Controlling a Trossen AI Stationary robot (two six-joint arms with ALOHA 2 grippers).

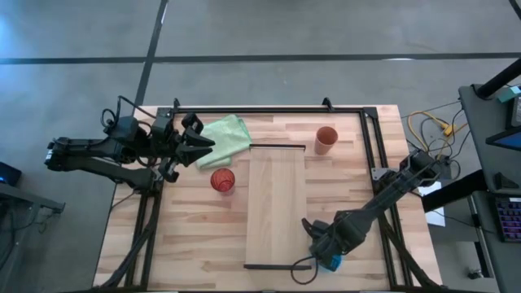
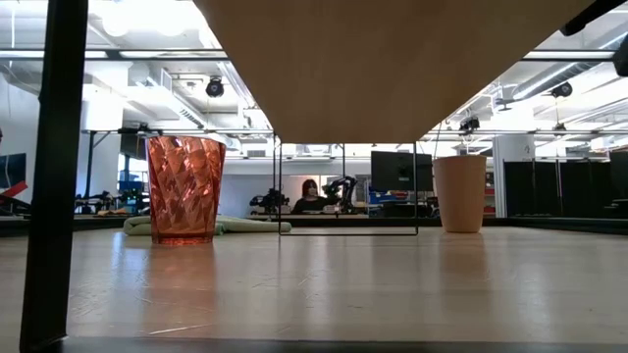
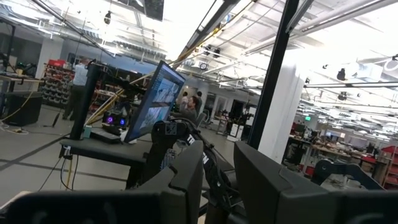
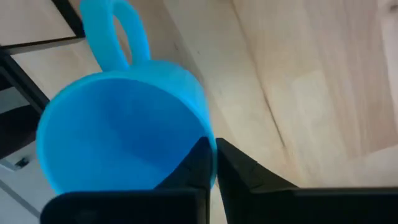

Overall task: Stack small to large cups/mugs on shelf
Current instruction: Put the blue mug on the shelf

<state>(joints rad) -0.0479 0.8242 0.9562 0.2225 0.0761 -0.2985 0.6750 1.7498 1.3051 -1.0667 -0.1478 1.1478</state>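
Beside shelf [image 1: 275,203] | right gripper [image 1: 326,259] pinches blue mug [image 4: 124,124] rim

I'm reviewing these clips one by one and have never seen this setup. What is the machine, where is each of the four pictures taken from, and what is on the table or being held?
It is a robot with two dark arms at a wooden table, each ending in a two-finger pincer. One camera looks straight down, one sits at table height, and one rides on each wrist. On the table lie a pale shelf board, a red cup, an orange cup and a green cloth. The right pincer, at the shelf's near right corner, is shut on the rim of a blue mug. The left pincer waits at the table's left edge by the cloth, holding nothing; its wrist camera sees only the room.
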